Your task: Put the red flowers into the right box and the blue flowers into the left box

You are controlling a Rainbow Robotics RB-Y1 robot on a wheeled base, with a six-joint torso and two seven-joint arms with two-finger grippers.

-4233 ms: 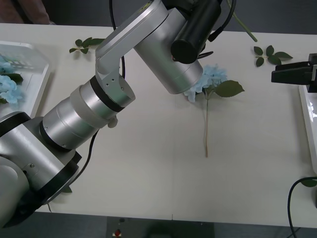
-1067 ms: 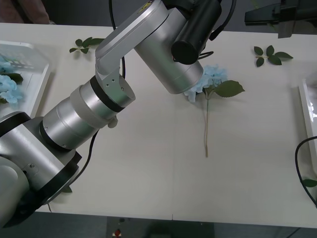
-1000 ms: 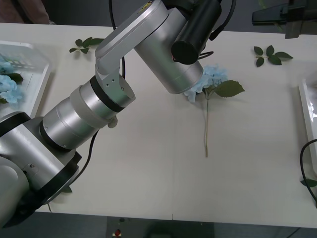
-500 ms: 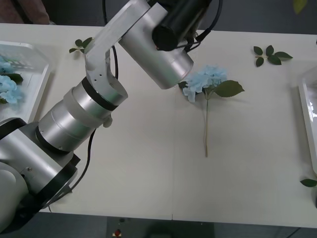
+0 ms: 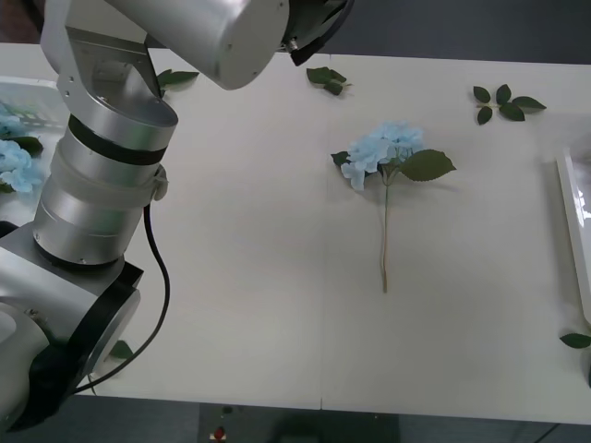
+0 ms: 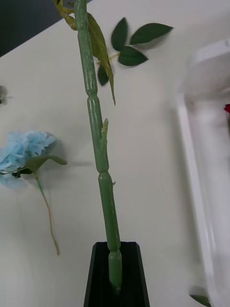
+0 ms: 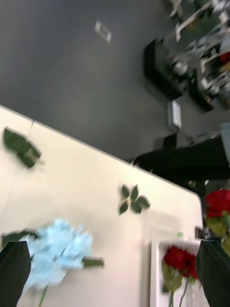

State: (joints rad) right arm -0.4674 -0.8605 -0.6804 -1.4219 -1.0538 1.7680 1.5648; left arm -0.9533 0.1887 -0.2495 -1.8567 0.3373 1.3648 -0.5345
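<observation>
Blue flower [image 5: 385, 155] alone mid-table [image 5: 277, 277]

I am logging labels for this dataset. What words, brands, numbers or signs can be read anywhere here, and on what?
None can be read.
The blue flower, the rose stem in the right gripper, the right box and the table bear no text.
A pale plate on the dark floor is too blurred to read.

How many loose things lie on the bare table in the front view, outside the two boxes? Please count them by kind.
blue flower: 1
leaf sprigs by the far edge: 3
single leaves by the near edge: 2
Total: 6
</observation>
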